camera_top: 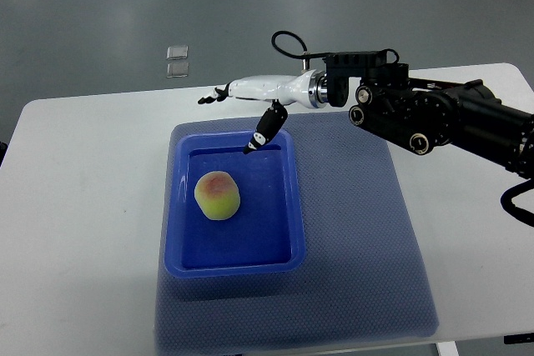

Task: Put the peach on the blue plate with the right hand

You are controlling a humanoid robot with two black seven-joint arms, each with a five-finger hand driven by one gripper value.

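Reaching in from the right edge, the right hand (pixel 250 102) hangs over the far rim of the blue plate (pixel 288 206), empty and apart from the fruit. Its white shell runs leftward, with dark fingertips (pixel 213 96) stretched out to the left beyond the plate's far rim, and the thumb (pixel 263 132) pointing down and toward the near side, its tip over the plate's far inner edge. The fingers are spread and grip nothing. Behind the hand, the black forearm (pixel 434 114) with its round joints crosses the far right part of the table (pixel 75 206), a black cable looping above the wrist.

The peach (pixel 218 195) sits inside the blue plate, left of its centre and a little toward the far side. It is round and squat, pale yellow-green around the sides, with a reddish-pink blush on top. It touches none of the plate's walls.

The plate is a deep, rectangular blue tray with rounded corners, resting on a textured blue mat (pixel 359 256) that covers the middle of the white table. Beyond the table's far edge, two small clear squares (pixel 177 60) lie on the grey floor.
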